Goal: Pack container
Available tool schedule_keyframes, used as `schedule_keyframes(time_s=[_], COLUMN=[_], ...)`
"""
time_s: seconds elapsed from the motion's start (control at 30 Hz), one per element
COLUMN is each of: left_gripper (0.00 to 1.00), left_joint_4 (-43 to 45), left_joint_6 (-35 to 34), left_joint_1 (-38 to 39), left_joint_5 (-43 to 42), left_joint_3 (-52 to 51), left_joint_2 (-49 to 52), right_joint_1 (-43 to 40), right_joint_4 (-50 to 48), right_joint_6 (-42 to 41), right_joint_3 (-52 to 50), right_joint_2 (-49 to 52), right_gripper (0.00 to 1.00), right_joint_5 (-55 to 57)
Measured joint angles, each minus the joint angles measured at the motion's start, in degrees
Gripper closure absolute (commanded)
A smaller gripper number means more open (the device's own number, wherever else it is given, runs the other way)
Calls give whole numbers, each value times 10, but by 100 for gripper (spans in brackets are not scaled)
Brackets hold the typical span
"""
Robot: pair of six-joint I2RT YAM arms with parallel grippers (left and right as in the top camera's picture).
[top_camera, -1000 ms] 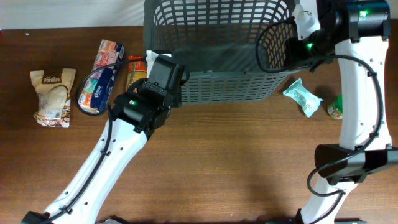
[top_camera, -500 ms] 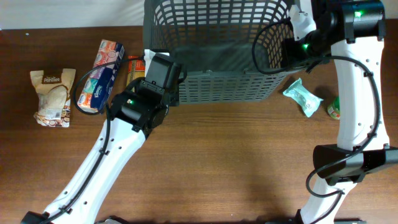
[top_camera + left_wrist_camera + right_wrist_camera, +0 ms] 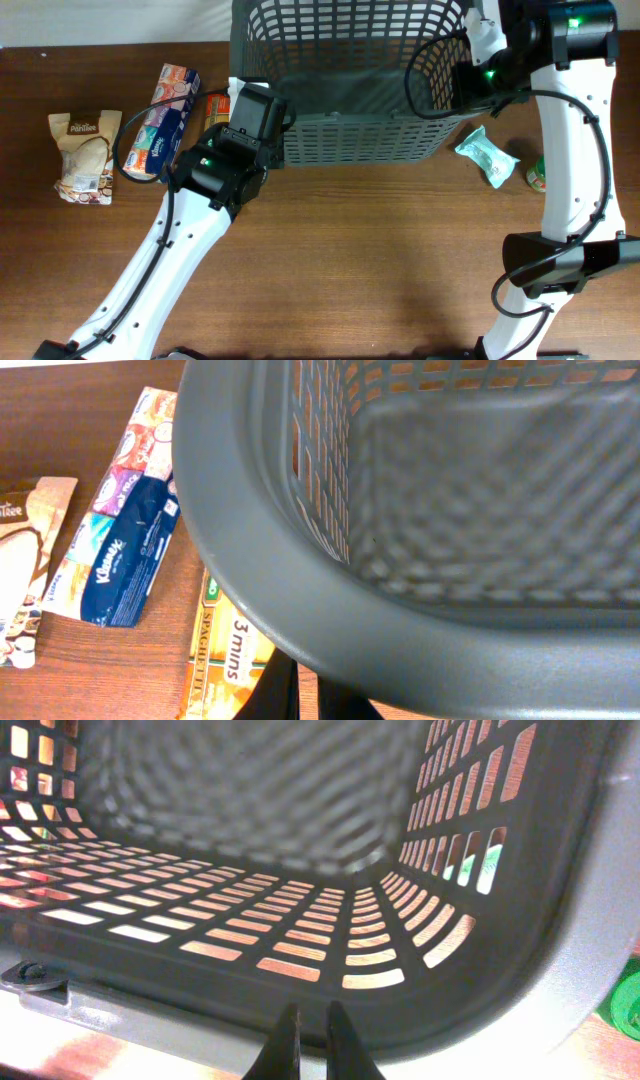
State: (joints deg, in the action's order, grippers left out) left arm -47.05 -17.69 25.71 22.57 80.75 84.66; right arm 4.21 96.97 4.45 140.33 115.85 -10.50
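The container, a large dark grey lattice basket, stands at the back middle of the table and looks empty inside. My left gripper is at its front left corner. In the left wrist view the thick rim fills the frame and my nearly closed fingers run under it, tips hidden. My right gripper is at the basket's right wall. In the right wrist view its fingers are pinched on the basket's edge.
Left of the basket lie an orange spaghetti packet, a blue tissue pack and a beige pouch. To its right lie a teal packet and a green-lidded jar.
Both grippers have shifted slightly to the left. The left gripper now covers more of the spaghetti packet.
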Motion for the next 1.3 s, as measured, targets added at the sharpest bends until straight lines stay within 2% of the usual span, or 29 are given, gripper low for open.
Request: schedule_keyframes(time_s=[0.67,0.7,0.77,0.8,0.9,0.97,1.0,1.03,1.13,1.3], left_gripper=[98,93,77,71,66,62,62,61,55,52], left_joint_4=[11,11,11,11,12,12,12,12,13,12], left_joint_6=[0,2,6,7,7,7,8,7,9,8], left_joint_1=[0,0,0,0,0,0,0,0,0,0], left_joint_5=[0,0,0,0,0,0,0,0,0,0], left_joint_3=[0,0,0,0,0,0,0,0,0,0], left_joint_2=[0,0,1,1,2,2,2,2,2,-6], right_joint_1=[0,0,0,0,0,0,0,0,3,3], right_joint_4=[0,0,0,0,0,-1,-1,-1,-3,0], right_joint_6=[0,0,0,0,-3,-3,-4,-4,-1,-2], right_joint_3=[0,0,0,0,0,0,0,0,4,30], right_joint_2=[0,0,0,0,0,0,0,0,0,0], right_gripper=[96,96,96,92,78,60,45,34,23,7], right_joint_5=[0,0,0,0,1,2,2,1,-1,-10])
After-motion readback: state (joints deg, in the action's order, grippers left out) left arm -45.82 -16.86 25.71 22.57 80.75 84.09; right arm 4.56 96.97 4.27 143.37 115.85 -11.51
